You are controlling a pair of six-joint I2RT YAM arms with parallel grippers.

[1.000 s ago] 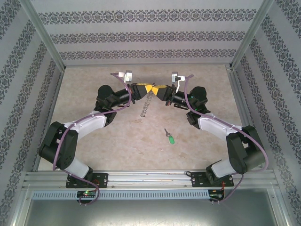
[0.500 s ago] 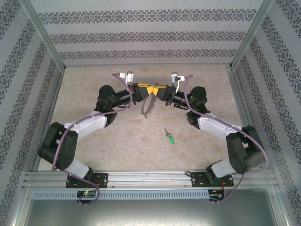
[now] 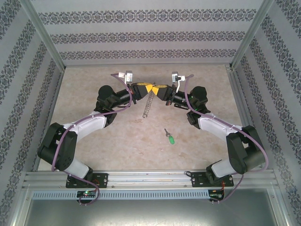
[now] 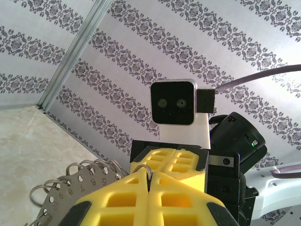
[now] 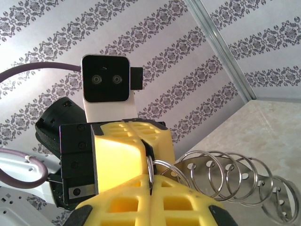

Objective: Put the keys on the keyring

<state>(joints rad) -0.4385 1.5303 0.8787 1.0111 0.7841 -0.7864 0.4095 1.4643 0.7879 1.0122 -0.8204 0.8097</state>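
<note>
Grey wallpaper (image 3: 141, 33) with bands of dark ornament lines the three sides of the cell, and bare aluminium posts (image 3: 44, 35) run up its far corners. The table (image 3: 94, 146) is a pale beige, faintly marbled slab; an aluminium rail (image 3: 150, 178) along its near edge carries both arm bases.

Above the middle of the table, toward its far edge, the two arms meet nose to nose. The left gripper (image 3: 142, 89) has its yellow fingers (image 4: 117, 202) pressed together on a wire loop of the keyring (image 3: 147, 104). The right gripper (image 3: 157, 89) pinches the same ring from the other side. The keyring hangs down between them, seen edge-on from above as a thin slanted line. The wrist views show a row of smaller wire loops along it, with a curved flat grey plate stamped with digits.

The key (image 3: 170, 137) lies flat on the table, right of centre and nearer the rail. Its green head points toward the near edge, well apart from the ring and from both grippers.
</note>
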